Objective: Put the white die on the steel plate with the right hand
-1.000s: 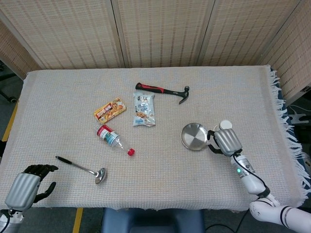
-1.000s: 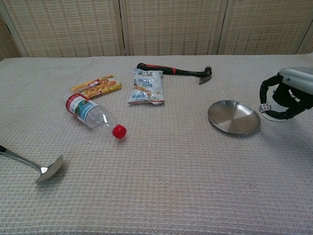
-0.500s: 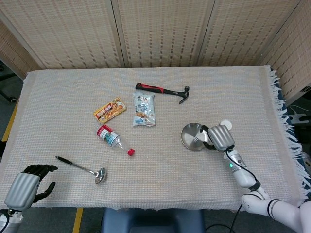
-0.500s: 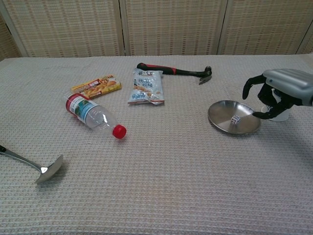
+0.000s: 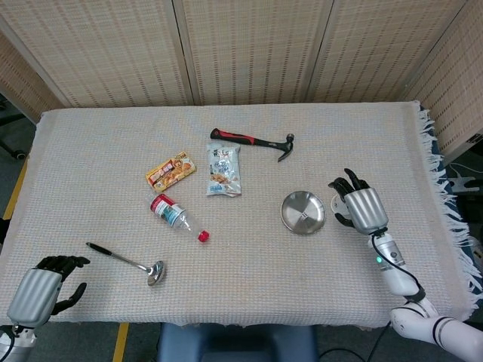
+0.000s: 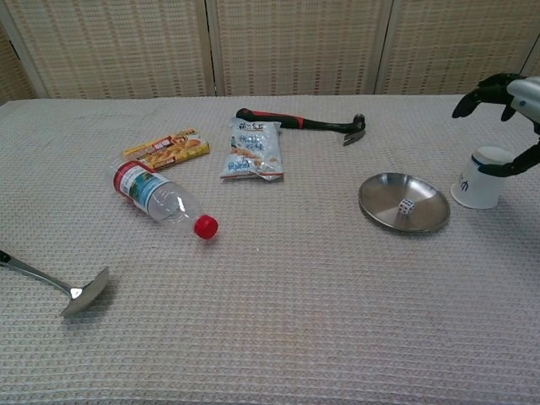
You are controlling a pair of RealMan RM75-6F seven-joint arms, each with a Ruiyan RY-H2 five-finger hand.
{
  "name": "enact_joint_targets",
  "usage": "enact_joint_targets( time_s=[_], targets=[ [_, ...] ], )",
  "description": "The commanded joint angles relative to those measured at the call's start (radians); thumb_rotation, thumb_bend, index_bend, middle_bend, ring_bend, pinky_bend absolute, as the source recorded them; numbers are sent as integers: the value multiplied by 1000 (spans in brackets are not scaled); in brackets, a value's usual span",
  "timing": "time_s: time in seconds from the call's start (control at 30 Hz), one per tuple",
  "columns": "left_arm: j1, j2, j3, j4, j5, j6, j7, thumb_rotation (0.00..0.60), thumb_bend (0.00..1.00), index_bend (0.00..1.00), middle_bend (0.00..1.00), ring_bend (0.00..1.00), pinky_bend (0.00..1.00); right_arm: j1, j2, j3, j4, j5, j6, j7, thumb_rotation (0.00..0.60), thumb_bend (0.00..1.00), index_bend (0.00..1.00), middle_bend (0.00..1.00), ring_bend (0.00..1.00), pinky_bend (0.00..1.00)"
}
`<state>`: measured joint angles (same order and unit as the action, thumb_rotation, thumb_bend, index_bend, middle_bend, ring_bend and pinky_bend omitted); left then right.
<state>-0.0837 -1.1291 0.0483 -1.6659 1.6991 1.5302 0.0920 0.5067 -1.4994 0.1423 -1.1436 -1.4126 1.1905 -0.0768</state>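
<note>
Already your small white die with dark pips (image 6: 407,206) sits inside the round steel plate (image 6: 380,196), a little toward the plate's right rim and not touching it. Your right hand (image 5: 358,205) hangs just to the right of the plate, clear of it, with the fingers (image 6: 477,91) spread and holding nothing. From those fingers the die lies to the left and lower down; a cube has no long axis to mind. Your right hand is far the nearer one. Your left hand (image 5: 39,292) rests well away from the plate at the near left corner of the desk (image 5: 90,151), fingers loosely apart and empty. By the look of it the placing is done, so I judge the next move is to bring the right hand to the white cup and grasp it. Mind the white paper cup (image 6: 482,177) just right of the plate, right under your fingers. Its dark mark is too small to read. The snack bags left of the plate carry print, also unreadable.
</note>
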Motion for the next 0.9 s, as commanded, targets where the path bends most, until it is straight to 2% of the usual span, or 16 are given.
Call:
enact_joint_targets(
  time_s=[0.03, 0.27, 0.6, 0.9],
  targets=[
    [0, 0, 0, -1, 0, -1, 2, 600, 336, 350, 407, 357, 372, -17, 16, 5, 2, 43, -29, -21, 600, 67, 243, 216, 45, 298],
    [0, 0, 2, -1, -1, -5, 6, 600, 335, 358, 416, 357, 372, -8, -26, 10, 112, 95, -109, 12, 600, 67, 238, 217, 45, 300],
    [-1, 0, 2, -2, -2, -7, 8, 600, 336, 358, 424, 357, 373, 25, -139, -4, 321, 63, -153, 134, 600, 67, 279, 216, 65, 364],
    [-1, 1, 2, -1, -2, -7, 6, 600, 336, 358, 425, 357, 373, 40, -204, -19, 437, 30, -162, 212, 600, 67, 313, 220, 104, 422]
  ],
)
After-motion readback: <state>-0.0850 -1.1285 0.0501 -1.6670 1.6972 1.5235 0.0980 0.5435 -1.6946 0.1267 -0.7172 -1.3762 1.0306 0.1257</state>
